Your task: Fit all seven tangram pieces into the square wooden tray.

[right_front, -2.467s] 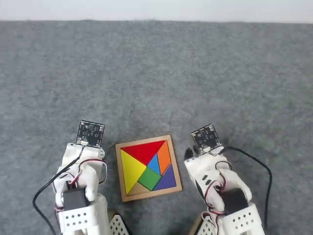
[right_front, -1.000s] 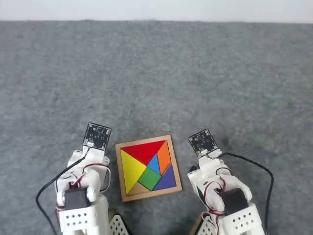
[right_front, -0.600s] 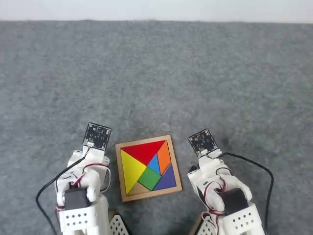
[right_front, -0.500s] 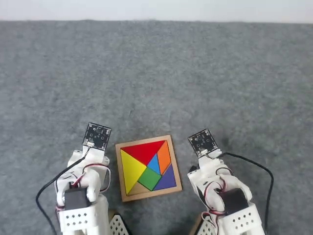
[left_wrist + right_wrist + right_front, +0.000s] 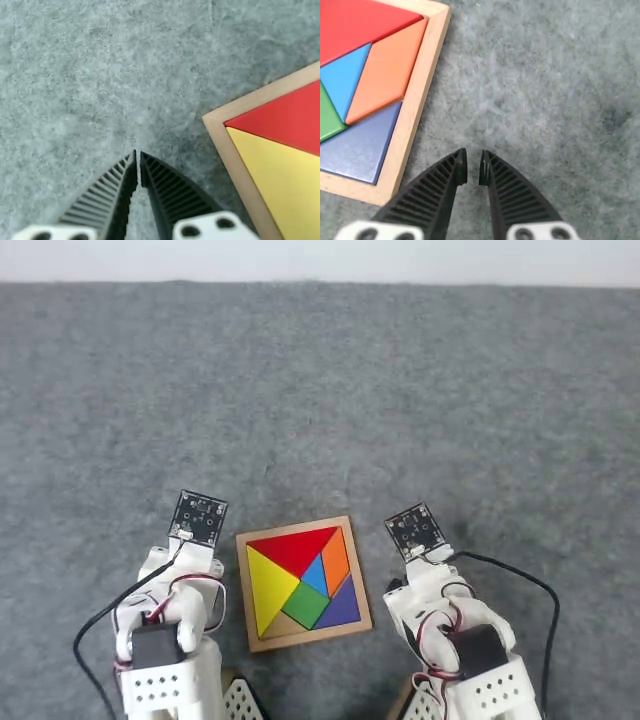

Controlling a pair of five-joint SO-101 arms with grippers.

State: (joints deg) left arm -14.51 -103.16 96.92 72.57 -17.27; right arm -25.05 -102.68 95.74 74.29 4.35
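Grey bench all the way across, pale band at the far edge.

The bench (image 5: 320, 390) is covered in a mottled grey, felt-like fabric (image 5: 75, 75) with a fine fuzzy grain, and up close it shows lighter and darker flecks. Along the far side runs a pale strip (image 5: 320, 260), plain and off-white. The light is soft and even, and the shadows are faint.
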